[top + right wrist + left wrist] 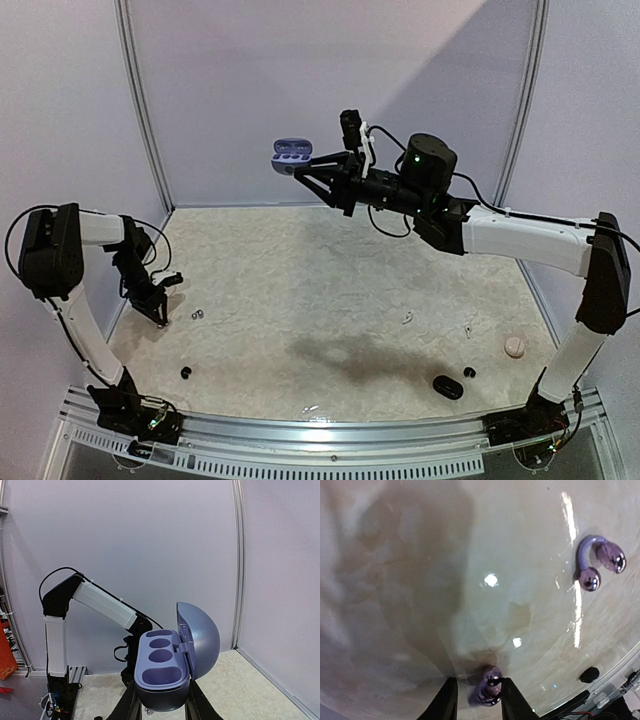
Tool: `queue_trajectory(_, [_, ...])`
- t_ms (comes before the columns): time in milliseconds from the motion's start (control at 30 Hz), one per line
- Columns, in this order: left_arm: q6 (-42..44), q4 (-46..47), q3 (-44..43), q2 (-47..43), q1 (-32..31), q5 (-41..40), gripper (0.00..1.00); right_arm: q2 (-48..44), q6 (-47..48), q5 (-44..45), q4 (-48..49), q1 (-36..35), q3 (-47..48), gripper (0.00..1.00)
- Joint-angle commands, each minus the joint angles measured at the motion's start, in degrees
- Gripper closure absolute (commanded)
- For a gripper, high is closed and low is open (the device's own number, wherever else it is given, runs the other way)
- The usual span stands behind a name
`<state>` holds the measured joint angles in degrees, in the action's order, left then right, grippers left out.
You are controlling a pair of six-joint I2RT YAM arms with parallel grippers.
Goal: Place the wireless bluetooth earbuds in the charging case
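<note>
Your left gripper (479, 681) is straddling a purple earbud (487, 692); clamped or not, cannot tell. Centre it before lifting, while your right gripper (160, 696) is clasping the open charging case (162, 665) aloft.

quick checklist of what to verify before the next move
1. Between left jaws: shiny purple earbud, ok.
2. Firm clamp of left jaws on it: cannot tell.
3. Held aloft in right jaws: blue-purple egg-shaped plastic charging case, ok.
4. Its hinged lid open: ok.
5. Its cavities empty and facing up: ok.
6. Lying apart from left jaws: second purple earbud, ok.
</note>
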<state>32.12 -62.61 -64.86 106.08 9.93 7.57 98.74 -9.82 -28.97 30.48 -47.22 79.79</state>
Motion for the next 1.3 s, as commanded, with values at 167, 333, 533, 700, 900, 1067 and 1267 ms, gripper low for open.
queue_trajectory(167, [0.8, 0.7, 3.5, -1.3, 0.2, 1.6, 0.75, 0.9, -0.6, 1.1, 0.1, 0.3, -1.2, 1.00])
queue_trajectory(333, [1.2, 0.2, 3.8, -2.9, 0.2, 2.0, 0.83, 0.5, -0.6, 1.5, -0.4, 0.3, -1.4, 1.00])
queue_trajectory(533, [2.2, -1.5, 2.4, -3.5, 0.2, 2.3, 0.82, 0.6, -0.6, 1.5, -0.8, 0.4, -1.4, 1.00])
queue_trajectory(700, [3.3, -2.5, 2.3, -3.3, 0.2, 1.6, 0.79, 0.5, -0.6, 1.5, -1.1, 0.3, -1.5, 1.00])
queue_trajectory(900, [4.0, -2.8, 2.2, -3.2, 0.2, 0.9, 0.79, 0.5, -0.6, 1.6, -1.3, 0.4, -1.7, 1.00])
queue_trajectory(1067, [4.2, -3.2, 1.8, -3.2, 0.2, 1.1, 0.86, 0.5, -0.5, 1.6, -1.3, 0.3, -1.6, 1.00])
queue_trajectory(1267, [4.7, -3.8, 1.1, -3.2, 0.2, 1.0, 0.95, 0.6, -0.6, 1.6, -1.4, 0.4, -1.4, 1.00])
